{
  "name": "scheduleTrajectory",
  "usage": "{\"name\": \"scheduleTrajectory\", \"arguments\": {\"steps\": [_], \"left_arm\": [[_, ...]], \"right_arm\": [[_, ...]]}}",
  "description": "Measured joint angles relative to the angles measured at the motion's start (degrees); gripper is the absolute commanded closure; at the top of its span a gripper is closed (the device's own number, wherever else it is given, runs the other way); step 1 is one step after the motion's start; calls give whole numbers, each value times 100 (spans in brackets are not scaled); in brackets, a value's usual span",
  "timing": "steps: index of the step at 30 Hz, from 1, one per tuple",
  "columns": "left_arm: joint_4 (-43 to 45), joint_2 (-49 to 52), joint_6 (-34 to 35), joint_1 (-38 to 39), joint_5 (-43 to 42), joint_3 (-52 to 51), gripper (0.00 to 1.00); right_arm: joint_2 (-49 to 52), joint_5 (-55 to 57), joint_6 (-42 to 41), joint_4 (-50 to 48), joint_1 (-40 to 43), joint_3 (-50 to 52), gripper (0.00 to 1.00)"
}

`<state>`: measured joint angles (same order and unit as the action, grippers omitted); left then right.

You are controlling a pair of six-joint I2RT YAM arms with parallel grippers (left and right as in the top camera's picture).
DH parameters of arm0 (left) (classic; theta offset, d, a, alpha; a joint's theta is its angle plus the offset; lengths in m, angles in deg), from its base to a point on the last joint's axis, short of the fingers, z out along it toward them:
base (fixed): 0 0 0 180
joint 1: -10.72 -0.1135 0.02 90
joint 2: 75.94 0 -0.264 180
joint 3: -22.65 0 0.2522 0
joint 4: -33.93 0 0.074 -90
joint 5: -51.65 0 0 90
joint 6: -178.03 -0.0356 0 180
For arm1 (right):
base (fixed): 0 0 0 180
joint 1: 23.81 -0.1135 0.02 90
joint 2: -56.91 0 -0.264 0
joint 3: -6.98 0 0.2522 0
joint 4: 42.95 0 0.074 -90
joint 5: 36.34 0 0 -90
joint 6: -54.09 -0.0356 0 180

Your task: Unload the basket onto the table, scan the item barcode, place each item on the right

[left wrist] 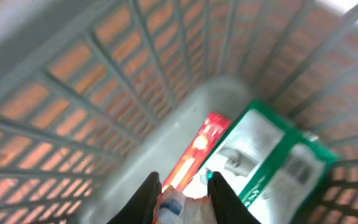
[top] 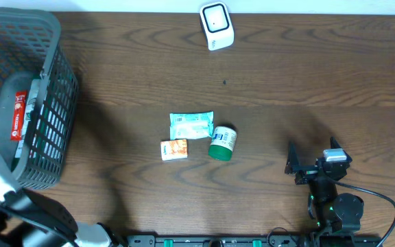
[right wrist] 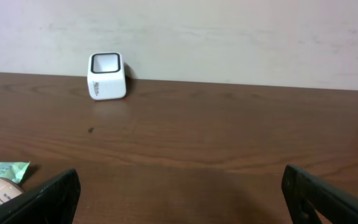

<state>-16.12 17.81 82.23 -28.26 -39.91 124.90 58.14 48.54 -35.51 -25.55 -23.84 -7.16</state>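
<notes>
My left gripper [left wrist: 183,177] is above the grey basket [left wrist: 92,93], shut on a crinkly white, blue and orange packet [left wrist: 179,208] between its fingers. Under it lie a red box [left wrist: 197,149] and a green-and-white pack [left wrist: 272,155] showing a barcode. The white barcode scanner [top: 216,26] stands at the table's far edge, also seen in the right wrist view [right wrist: 106,76]. My right gripper [top: 313,156] is held above the table near the front right, wide open [right wrist: 179,186], with nothing between its fingers.
In the middle of the table lie a teal packet [top: 191,125], a small orange box [top: 174,149] and a green-lidded jar [top: 222,143] on its side. The basket [top: 53,89] takes up the left end and holds a red item [top: 20,113].
</notes>
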Motion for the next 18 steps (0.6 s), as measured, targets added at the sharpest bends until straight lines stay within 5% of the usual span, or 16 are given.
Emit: {"name": "scheduleTrajectory", "arguments": {"steps": [9,13,14,15,18], "left_arm": [[-70,1965,-20,0,326,-190,87],[52,2409,-216,0,74,-201,67],[79,2457,-275,0,-13,-203,59],[103,2459,-326,0,-90,-203,39],[166,2450,-472,0,-286,-203,27]], "right_arm": [[0,0,0,2,0,2,1],[0,0,0,2,0,0,1],[0,0,0,2,0,0,1],[0,-2,0,2,0,2,1],[0,-2,0,2,0,2,1]]}}
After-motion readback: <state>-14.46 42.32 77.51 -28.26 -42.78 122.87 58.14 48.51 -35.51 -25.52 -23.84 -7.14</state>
